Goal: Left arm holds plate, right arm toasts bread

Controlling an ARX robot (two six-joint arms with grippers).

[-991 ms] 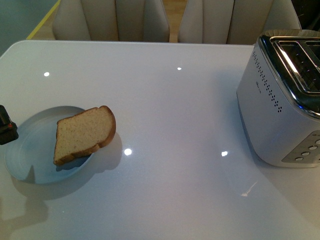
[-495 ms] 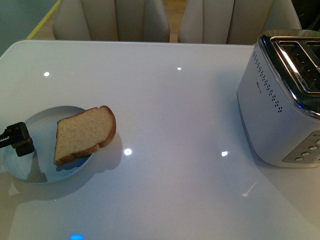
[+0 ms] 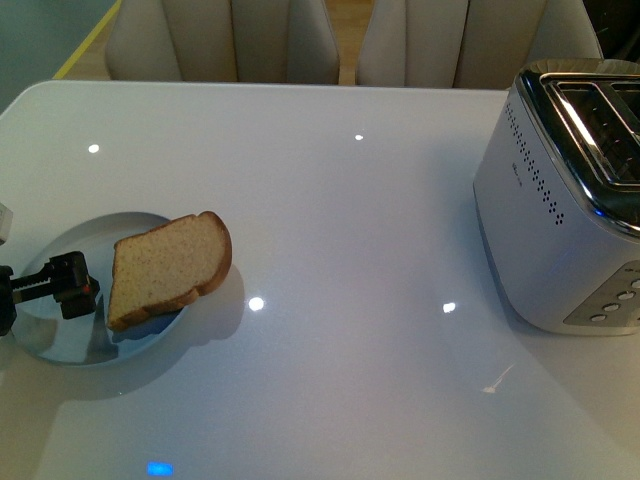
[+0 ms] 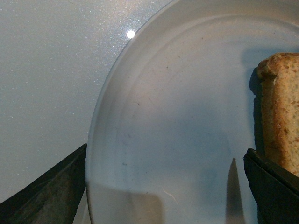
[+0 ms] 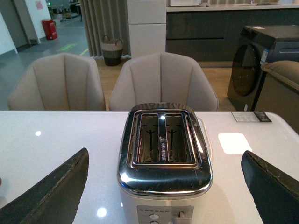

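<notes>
My left gripper (image 3: 68, 285), jaws apart, hung over the plate (image 3: 48, 338); the bread (image 3: 165, 268) lay just beyond it; my right gripper (image 5: 163, 156), likewise spread, faced the toaster (image 3: 555, 220).

I get only the tip of my left hand (image 3: 68, 285) at the front view's edge, and the toaster (image 3: 545, 200) is cut off on the right.
</notes>
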